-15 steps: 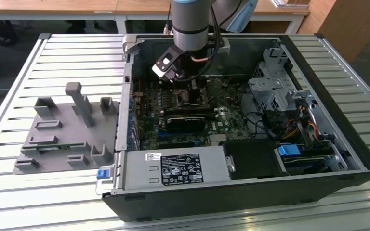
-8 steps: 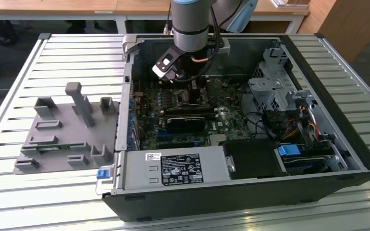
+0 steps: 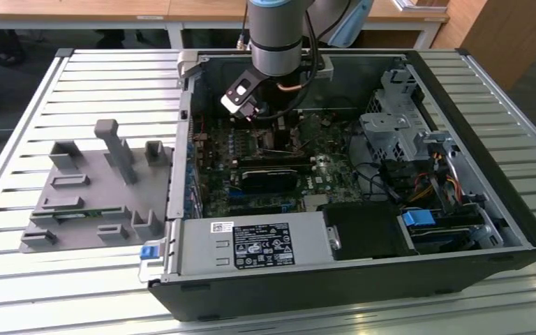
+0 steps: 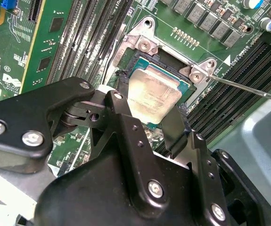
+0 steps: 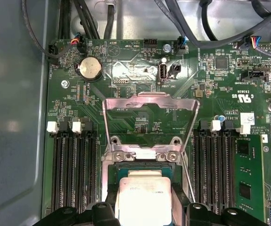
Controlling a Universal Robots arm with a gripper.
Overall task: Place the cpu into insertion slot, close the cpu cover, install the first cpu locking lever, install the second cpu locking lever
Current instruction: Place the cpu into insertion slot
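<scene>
Slatted table [image 3: 109, 77], desks [image 3: 109, 8] (claw [image 4: 148, 112] around cpu [image 4: 153, 92])

cpu [image 5: 143, 200] — one side cut off

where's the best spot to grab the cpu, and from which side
Take the cpu by two opposite side edges, coming straight down from above. It is a thin flat square lying face up at the insertion slot, so only its edges give purchase. The pincer straddles it this way.
</scene>
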